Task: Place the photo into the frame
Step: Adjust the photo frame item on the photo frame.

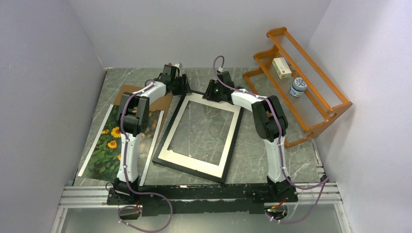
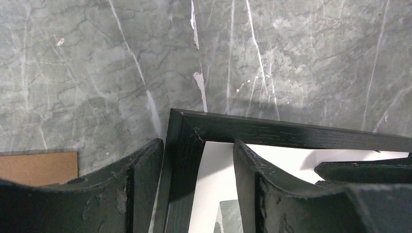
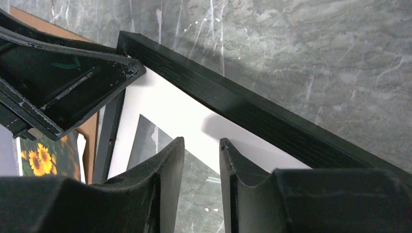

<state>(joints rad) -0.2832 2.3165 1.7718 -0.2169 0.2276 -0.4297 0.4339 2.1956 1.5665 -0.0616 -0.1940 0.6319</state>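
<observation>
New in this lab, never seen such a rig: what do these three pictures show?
Two robot arms, left and right, are bolted at the near edge of a marble table. The wide picture looks down from above and behind them; the other two come from a camera on each wrist. On the table lie a black frame with a white mat, a sunflower photo to its left, and a brown board beyond the photo. An orange rack at the right holds a box and a jar. The left gripper straddles the frame's side rail near a far corner, jaws open; the right gripper hovers over the mat, jaws slightly apart. Neither visibly holds anything.
</observation>
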